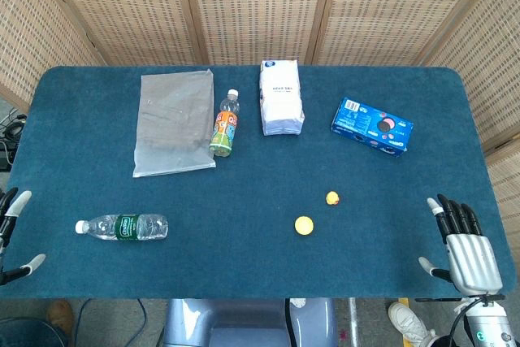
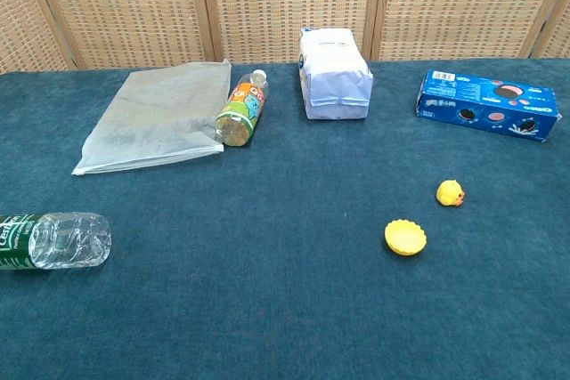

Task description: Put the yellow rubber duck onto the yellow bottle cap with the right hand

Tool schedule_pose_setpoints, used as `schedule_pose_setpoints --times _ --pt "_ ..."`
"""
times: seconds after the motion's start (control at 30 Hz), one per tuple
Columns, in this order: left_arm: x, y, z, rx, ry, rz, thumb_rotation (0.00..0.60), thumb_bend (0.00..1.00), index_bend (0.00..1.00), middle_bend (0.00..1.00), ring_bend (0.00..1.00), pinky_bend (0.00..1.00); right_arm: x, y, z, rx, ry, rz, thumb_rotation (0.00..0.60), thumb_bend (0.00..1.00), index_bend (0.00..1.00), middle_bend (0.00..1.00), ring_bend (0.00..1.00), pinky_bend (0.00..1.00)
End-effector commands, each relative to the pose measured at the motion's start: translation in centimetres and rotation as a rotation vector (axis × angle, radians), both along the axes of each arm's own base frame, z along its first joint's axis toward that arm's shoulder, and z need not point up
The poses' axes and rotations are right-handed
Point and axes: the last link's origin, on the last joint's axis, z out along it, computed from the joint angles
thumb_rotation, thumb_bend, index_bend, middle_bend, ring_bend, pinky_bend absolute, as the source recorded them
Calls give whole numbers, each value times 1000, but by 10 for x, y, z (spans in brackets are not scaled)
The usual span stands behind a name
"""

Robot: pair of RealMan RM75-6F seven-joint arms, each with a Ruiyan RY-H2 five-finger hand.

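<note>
A small yellow rubber duck (image 1: 332,197) (image 2: 450,193) sits on the blue table, just right of and behind the yellow bottle cap (image 1: 304,225) (image 2: 405,237), a short gap between them. My right hand (image 1: 465,248) hovers at the table's front right corner, palm down, fingers spread, holding nothing, well to the right of the duck. Only fingertips of my left hand (image 1: 15,233) show at the far left edge of the head view, apart and empty. Neither hand appears in the chest view.
A clear water bottle (image 1: 123,227) lies at front left. Along the back stand a grey plastic bag (image 1: 173,122), an orange drink bottle (image 1: 226,123), a white packet (image 1: 281,97) and a blue biscuit box (image 1: 372,126). Wicker screens stand behind the table.
</note>
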Motion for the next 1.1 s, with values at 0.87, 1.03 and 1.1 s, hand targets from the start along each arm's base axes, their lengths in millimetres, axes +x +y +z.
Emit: schedule_pose_setpoints --times 0.87,1.03,1.1 --pt "-1 14 -12 -31 32 29 600 0 0 0 0 0 49 -82 -46 194 -85 130 600 0 228 0 0 0" --pt "-2 21 -20 -49 50 51 600 0 0 0 0 0 70 -122 -72 275 -110 117 600 13 304 0 0 0" --pt "-4 25 -24 -58 55 65 600 0 0 0 0 0 79 -135 -84 292 -97 122 600 17 316 0 0 0"
